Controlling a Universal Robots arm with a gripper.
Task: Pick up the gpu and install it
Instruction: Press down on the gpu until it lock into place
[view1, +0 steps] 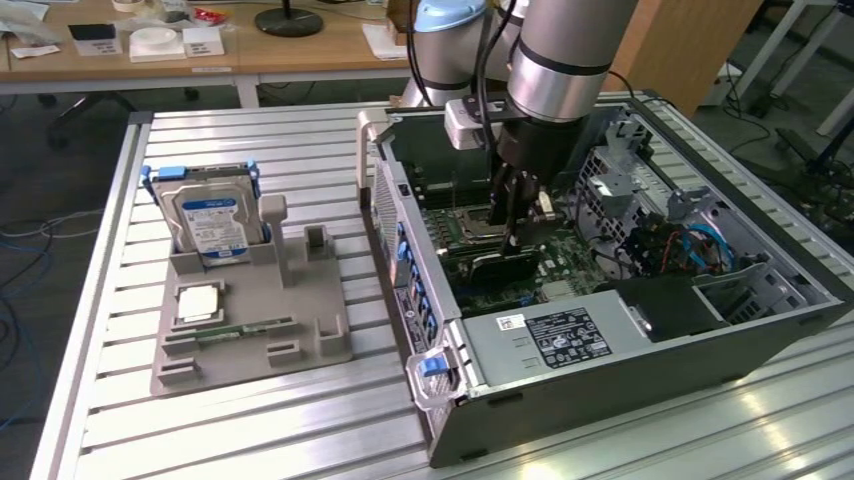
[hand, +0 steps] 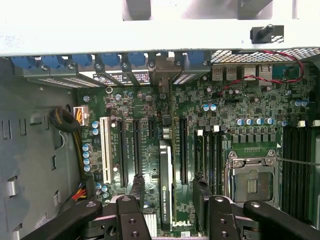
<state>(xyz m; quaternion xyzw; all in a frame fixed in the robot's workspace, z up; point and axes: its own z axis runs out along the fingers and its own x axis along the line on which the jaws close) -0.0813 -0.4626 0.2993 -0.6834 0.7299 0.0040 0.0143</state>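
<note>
The gpu (hand: 165, 187) stands on edge in a slot of the motherboard (hand: 210, 125), inside the open computer case (view1: 641, 360), with its bracket end toward the case's rear wall of blue slot clips. It looks seated or very nearly so; whether it is pressed fully home I cannot tell. The gripper (hand: 168, 192) sits directly above the card, its jaws spread apart on either side of the card's top edge and not clamped on it, so the carrying part of the job appears done and the release made (the arm itself reaches down into the case in the exterior view).

Readable writing: "DELL" on the motherboard beside the card, and small lettering along the card's edge that looks like an NVIDIA Quadro marking. The hard drive (view1: 214, 225), well apart from the case in the grey holder (view1: 247, 330) on the bench (view1: 320, 430), carries a blue label too small to read.
</note>
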